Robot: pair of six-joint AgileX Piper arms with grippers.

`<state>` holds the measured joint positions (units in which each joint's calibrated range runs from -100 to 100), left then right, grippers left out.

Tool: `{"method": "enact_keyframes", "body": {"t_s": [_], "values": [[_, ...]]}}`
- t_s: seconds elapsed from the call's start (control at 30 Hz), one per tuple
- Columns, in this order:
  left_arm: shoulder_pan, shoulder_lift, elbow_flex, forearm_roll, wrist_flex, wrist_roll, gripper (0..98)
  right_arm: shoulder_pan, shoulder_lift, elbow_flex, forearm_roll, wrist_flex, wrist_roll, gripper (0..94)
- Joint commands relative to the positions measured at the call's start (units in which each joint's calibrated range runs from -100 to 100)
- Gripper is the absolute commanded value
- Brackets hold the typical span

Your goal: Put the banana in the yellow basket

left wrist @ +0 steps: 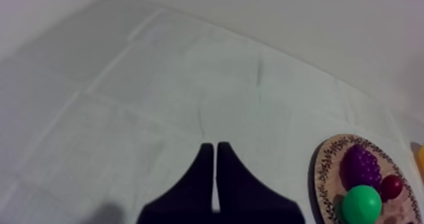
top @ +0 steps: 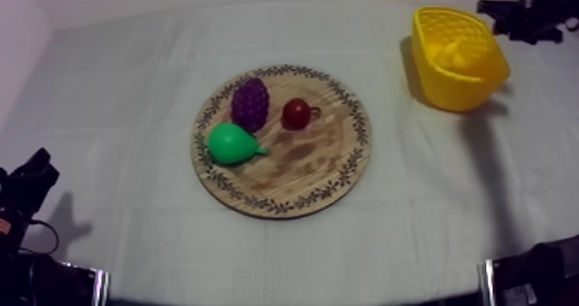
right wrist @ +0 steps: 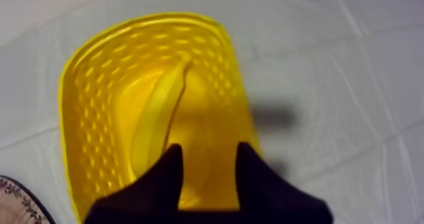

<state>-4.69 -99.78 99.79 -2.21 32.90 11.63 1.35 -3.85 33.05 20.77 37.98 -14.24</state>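
Since the banana (right wrist: 158, 119) lies inside the yellow basket (right wrist: 82, 100), the job looks done.
The right tool (right wrist: 211, 152) hangs over the basket at the far right, fingers partly open, holding nothing. The left tool (left wrist: 214, 147) rests near left, pinched together and empty, out of the way. The wooden board (top: 301, 167) in the middle carries grapes (top: 250, 103), a pear (top: 231, 144) and a small red fruit (top: 296, 113).

Cloth-covered table (top: 112, 94), round wooden board (top: 320, 161) at its middle, yellow basket (top: 455, 90) toward its right side
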Motion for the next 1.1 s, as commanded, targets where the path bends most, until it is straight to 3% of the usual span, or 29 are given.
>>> {"method": "enact_keyframes", "body": {"t_s": [0.0,0.13,0.3,0.47,0.53,0.7,0.77,1.07], "values": [[0.02,-0.05,-0.01,0.03,0.0,0.0,0.1,0.61,-10.53,14.56,0.09,-13.14,-0.27,14.8],[0.02,-0.05,-0.01,0.03,0.0,0.01,0.1,1.08,-20.98,26.67,0.85,-22.42,-1.84,7.4],[0.02,-0.05,-0.01,0.03,0.0,-0.01,0.1,0.78,-34.8,41.9,-4.07,-30.69,1.65,2.4],[0.02,-0.05,-0.01,0.03,0.0,0.0,0.1,-0.93,-48.03,53.42,-7.04,-32.49,3.99,0.8],[0.02,-0.05,-0.01,0.03,0.0,0.01,0.1,-1.91,-53.27,57.54,-10.88,-32.42,7.53,0.6],[0.02,-0.05,-0.01,0.03,0.0,0.01,0.1,-5.38,-65.52,64.77,-23.84,-29.51,20.19,0.4],[0.02,-0.05,-0.01,0.03,0.0,0.0,0.1,-5.8,-69.38,65.76,-26.72,-26.71,23.01,0.3],[0.02,-0.05,-0.01,0.03,0.0,0.0,0.1,-6.08,-83.96,66.68,-23.59,-8.44,19.19,0.2]]}}
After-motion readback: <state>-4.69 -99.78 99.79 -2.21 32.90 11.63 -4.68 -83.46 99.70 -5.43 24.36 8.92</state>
